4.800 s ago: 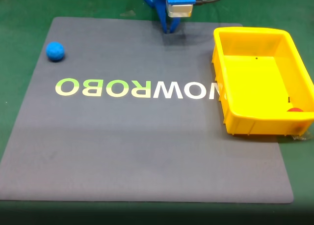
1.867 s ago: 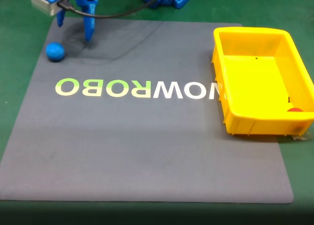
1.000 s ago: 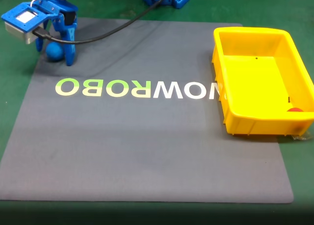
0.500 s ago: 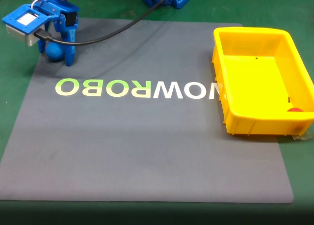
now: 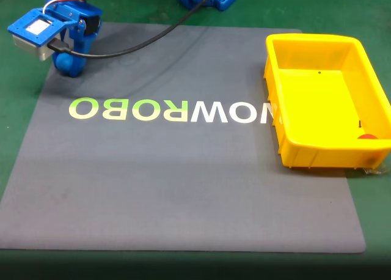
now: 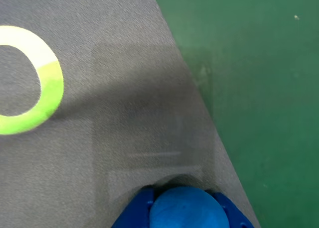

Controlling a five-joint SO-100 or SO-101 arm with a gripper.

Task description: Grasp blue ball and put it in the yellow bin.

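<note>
gripper point(image 5: 68, 65) — fingers closed in since half a second ago, now clamped on blue ball point(image 6: 185, 209) at mat's far-left edge | grasp looks made | next: lift — yellow bin point(image 5: 287, 142) well apart, far right

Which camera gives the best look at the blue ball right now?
The wrist view: the ball sits at its bottom edge, between the end effector fingers, its top rounded and plain. In the fixed view the ball is a small blue patch, mostly covered by the end effector.
</note>
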